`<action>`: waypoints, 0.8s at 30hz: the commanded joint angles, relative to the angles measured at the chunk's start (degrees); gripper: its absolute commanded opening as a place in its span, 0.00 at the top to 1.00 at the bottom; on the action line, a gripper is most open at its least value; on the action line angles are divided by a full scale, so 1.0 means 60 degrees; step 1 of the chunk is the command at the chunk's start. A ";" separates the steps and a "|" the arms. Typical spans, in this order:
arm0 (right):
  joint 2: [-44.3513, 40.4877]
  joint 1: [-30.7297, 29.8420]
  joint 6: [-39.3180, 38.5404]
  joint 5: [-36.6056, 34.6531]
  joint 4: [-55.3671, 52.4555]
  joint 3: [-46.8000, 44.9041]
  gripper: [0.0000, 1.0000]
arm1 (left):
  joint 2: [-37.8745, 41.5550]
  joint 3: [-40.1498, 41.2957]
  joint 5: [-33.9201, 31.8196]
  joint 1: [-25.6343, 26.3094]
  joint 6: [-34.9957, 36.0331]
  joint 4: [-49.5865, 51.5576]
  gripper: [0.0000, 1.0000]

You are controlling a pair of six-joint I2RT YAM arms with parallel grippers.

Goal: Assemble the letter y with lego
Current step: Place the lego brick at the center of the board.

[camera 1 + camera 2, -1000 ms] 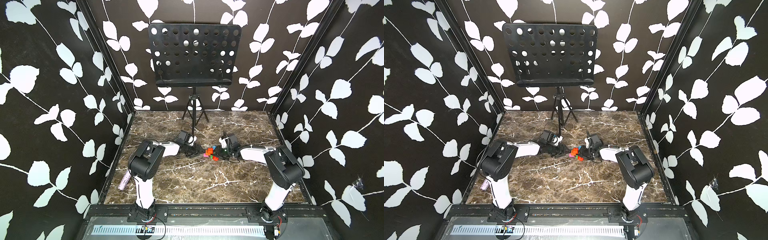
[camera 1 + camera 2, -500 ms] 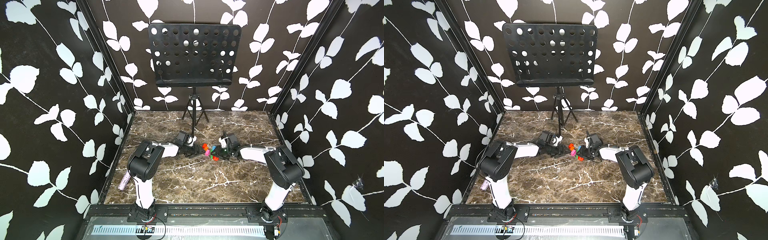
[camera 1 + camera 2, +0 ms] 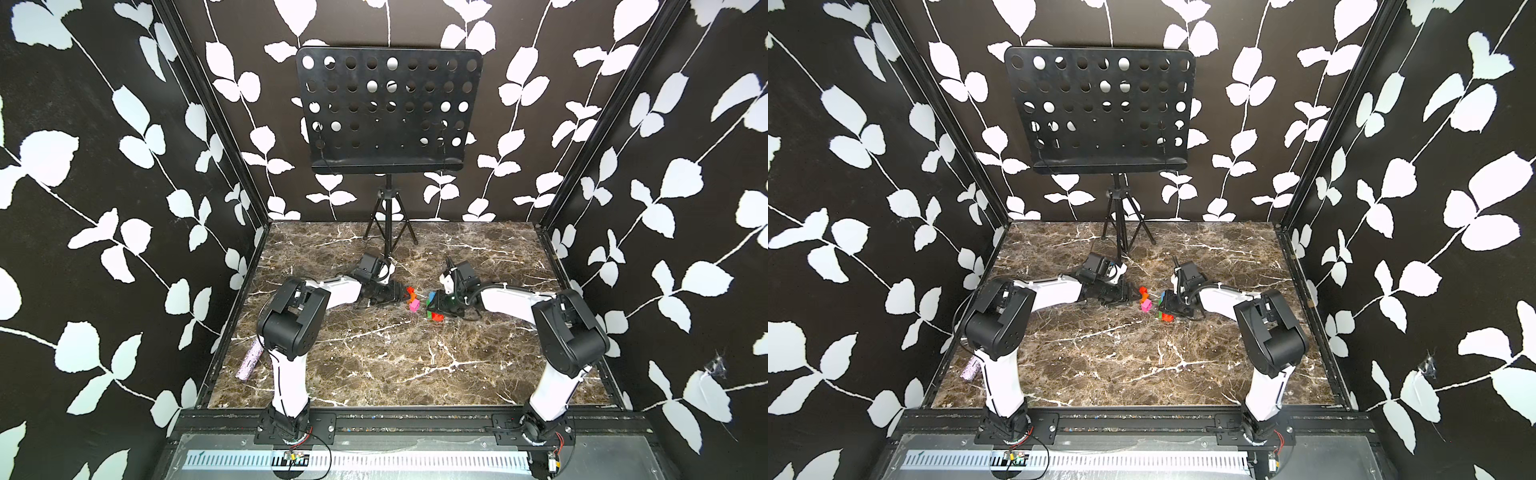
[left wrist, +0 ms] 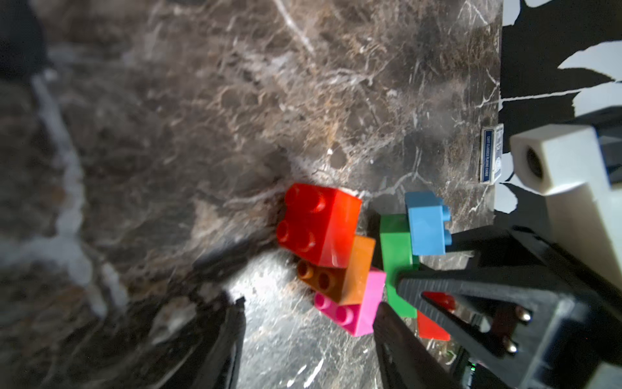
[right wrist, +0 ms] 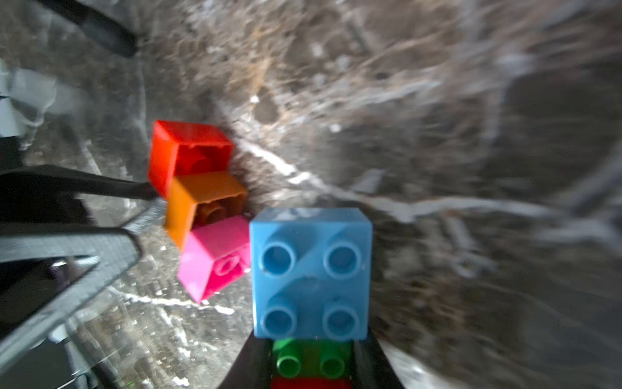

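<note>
The marble table (image 3: 374, 353) is biggest, with the black music stand (image 3: 388, 110) at twelve o'clock; my lego (image 3: 1146, 306) sits in the middle; my right gripper (image 5: 308, 365) pinches the long green brick (image 4: 395, 249), lying on its side with the blue brick (image 5: 311, 272) on one end, I think to hold it steady; my left gripper (image 4: 309, 303) is spread wide, holding nothing; in a top view the stem (image 3: 412, 297) lies at nine o'clock of the green one; red brick (image 4: 316, 225), orange brick (image 4: 340, 272), pink brick (image 4: 353, 310), just beside it, ready to join.

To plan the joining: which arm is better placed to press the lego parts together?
Probably right: the right end effector grips the green brick beside the pink brick; the left end effector is open, empty.
</note>
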State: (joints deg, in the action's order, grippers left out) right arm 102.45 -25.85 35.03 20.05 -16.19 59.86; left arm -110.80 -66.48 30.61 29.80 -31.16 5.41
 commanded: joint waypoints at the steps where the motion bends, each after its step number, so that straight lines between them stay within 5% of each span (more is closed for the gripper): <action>1: -0.0190 0.0187 -0.1296 -0.1690 -0.3068 0.0404 0.67 | 0.0068 -0.0292 -0.0289 0.0116 0.0624 0.0803 0.37; 9: 0.0304 0.0199 -0.2580 -0.3252 -0.5272 0.1285 0.62 | 0.0551 -0.0276 -0.0829 0.0073 0.1281 0.1248 0.36; 13: 0.0049 0.0110 -0.2786 -0.3405 -0.5779 0.1976 0.46 | 0.0888 -0.0249 -0.0954 -0.0085 0.1550 0.1556 0.35; 24: 0.0206 -0.1160 -0.3132 -0.3222 -0.4780 0.4075 0.41 | 0.1792 -0.0035 -0.1191 -0.0991 0.2051 0.1996 0.34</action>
State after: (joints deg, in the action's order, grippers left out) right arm 102.32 -30.87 17.78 0.82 -46.74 82.24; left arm -102.94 -67.55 24.49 25.56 -20.82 15.05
